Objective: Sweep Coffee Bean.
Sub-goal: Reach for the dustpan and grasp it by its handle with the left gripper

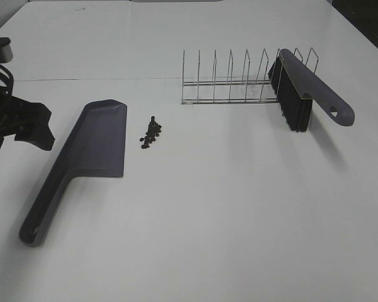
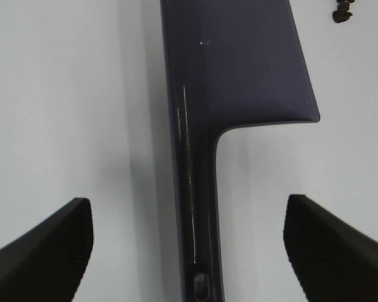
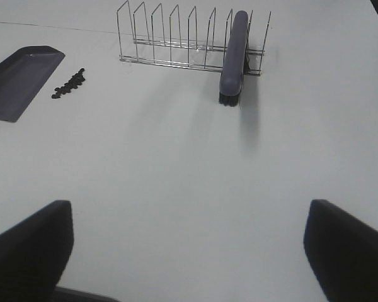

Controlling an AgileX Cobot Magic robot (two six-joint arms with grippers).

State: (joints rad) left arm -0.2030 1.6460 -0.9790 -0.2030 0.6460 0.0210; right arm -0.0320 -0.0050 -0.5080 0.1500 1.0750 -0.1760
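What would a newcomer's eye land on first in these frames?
First, the long dark dustpan lying flat on the left of the white table, with a small cluster of coffee beans just off its right side. Next, the matching brush propped bristles-down in the wire rack at the back right. The left gripper is open, with the dustpan's handle showing between its fingers, not gripped.
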